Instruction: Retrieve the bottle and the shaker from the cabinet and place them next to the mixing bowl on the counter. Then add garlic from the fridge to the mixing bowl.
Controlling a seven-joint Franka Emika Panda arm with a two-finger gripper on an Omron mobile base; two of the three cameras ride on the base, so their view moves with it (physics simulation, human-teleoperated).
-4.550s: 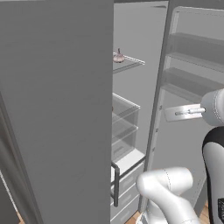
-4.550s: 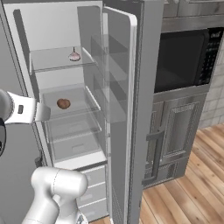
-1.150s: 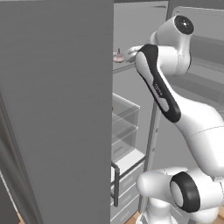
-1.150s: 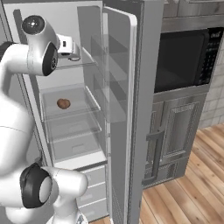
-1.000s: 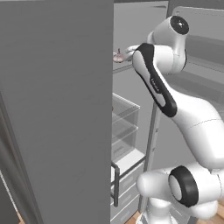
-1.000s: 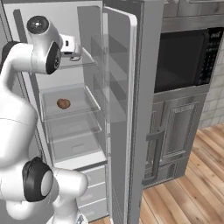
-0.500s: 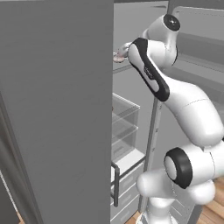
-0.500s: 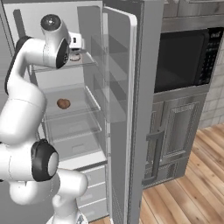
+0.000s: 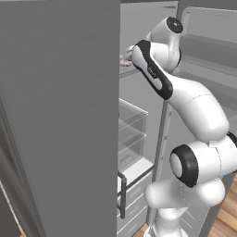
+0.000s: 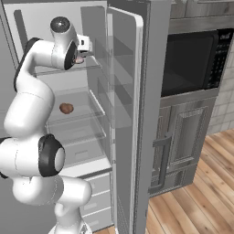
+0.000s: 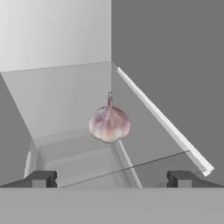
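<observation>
The fridge (image 10: 137, 114) stands open, its pale interior crossed by clear shelves. The white arm rises from seven o'clock and bends up to eleven o'clock, where the gripper (image 10: 87, 48) reaches over the top shelf. The garlic (image 10: 79, 59) peeks out just beside the wrist. A small brown round item (image 10: 66, 108) lies on the shelf below. A dark microwave (image 10: 194, 59) sits at two o'clock above grey panelled cabinets (image 10: 185, 146), with wood flooring (image 10: 201, 205) at five o'clock.

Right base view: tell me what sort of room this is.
Most likely a home kitchen: an open fridge with clear shelves and a garlic bulb on one, a built-in microwave beside it, grey cabinet doors below and a wooden floor.
</observation>
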